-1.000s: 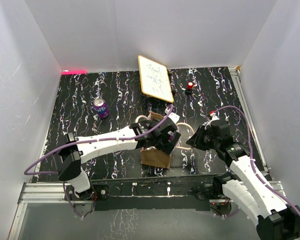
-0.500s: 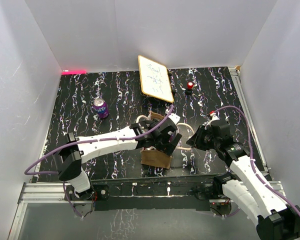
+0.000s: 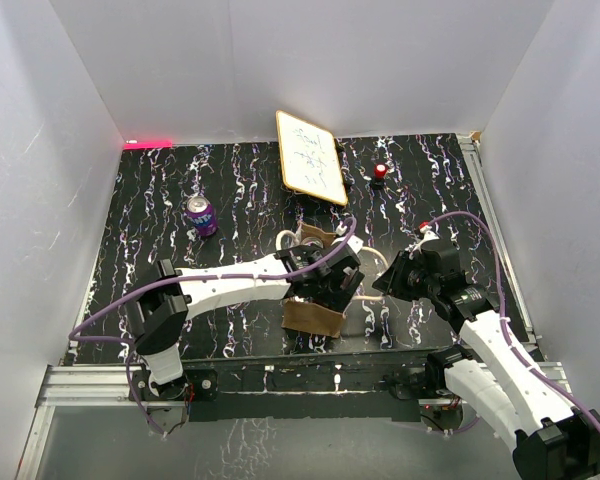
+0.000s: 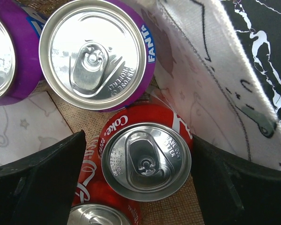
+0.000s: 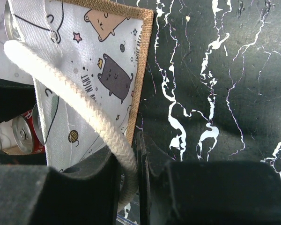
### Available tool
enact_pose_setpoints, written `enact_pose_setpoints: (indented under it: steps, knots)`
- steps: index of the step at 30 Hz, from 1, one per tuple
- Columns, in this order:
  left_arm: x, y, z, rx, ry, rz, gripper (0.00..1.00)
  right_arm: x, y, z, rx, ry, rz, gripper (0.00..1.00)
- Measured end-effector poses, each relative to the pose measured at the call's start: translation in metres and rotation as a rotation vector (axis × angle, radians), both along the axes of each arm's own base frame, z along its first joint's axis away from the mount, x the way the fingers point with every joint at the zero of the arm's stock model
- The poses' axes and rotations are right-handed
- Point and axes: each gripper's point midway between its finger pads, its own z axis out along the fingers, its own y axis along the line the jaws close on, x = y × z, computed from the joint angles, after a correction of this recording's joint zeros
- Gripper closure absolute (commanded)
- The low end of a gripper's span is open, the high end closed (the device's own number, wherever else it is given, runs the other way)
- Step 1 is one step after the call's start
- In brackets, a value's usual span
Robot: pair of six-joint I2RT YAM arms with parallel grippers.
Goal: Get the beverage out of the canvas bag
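Tan canvas with a white lining printed with small cartoon animals makes up the canvas bag [image 3: 312, 318]. It stands open-mouthed on the black marbled table [image 3: 160, 200], close to the near edge and between the two arms. The left gripper [image 4: 138, 143] reaches down into the bag's mouth with its jaws spread wide, one black finger [image 4: 37, 183] on each side of a red Coke can [image 4: 147, 164]. That can stands upright on the bag's floor with its silver top facing up. The right-hand finger lies against or just beside the can's rim, and whether either finger presses on the can cannot be told. A purple Fanta can [image 4: 96, 54] stands upright just beside the Coke can. A second purple can [image 4: 4, 51] and a second red can [image 4: 100, 213] show only partly at the edges of the left wrist view, and all four sit inside the bag. The right gripper [image 5: 129, 159] is at the bag's right side, clenched on a cream rope handle [image 5: 75, 103] that runs between its fingers, with the printed lining just to its left. Out on the table, a loose purple can [image 3: 200, 214] stands well to the far left of the bag. A wood-framed whiteboard [image 3: 311, 158] lies farther back, and a small red object [image 3: 380, 171] sits to the right of it.
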Motion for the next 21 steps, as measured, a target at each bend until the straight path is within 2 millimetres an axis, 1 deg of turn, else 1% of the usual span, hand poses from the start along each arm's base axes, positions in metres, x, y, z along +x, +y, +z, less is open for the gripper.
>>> enact_pose_setpoints:
  steps: [1, 8, 11, 13, 17, 19, 21]
  knots:
    - [0.0, 0.0, -0.001, 0.002, -0.001, 0.0, 0.21, 0.0, 0.0, 0.0, 0.0, 0.001, 0.0, 0.8]
    - [-0.001, -0.004, 0.0, -0.007, -0.002, -0.008, 0.52, 0.0, 0.0, 0.0, -0.001, 0.002, 0.001, 0.8]
    - [-0.001, -0.004, 0.001, -0.005, 0.001, -0.011, 0.63, 0.0, 0.0, 0.0, -0.001, 0.002, 0.001, 0.8]
    - [-0.002, -0.003, 0.002, -0.001, 0.006, -0.012, 0.68, 0.0, 0.0, 0.0, -0.001, 0.002, 0.001, 0.8]
    - [-0.003, -0.001, 0.008, 0.009, 0.01, -0.013, 0.72, 0.0, 0.0, 0.0, -0.001, 0.002, 0.001, 0.8]
    - [-0.002, -0.002, 0.014, 0.008, 0.008, -0.014, 0.73, 0.0, 0.0, 0.0, -0.001, 0.002, 0.001, 0.8]
    - [-0.002, -0.001, 0.025, 0.002, 0.001, -0.017, 0.77, 0.0, 0.0, 0.0, -0.001, 0.002, 0.001, 0.8]
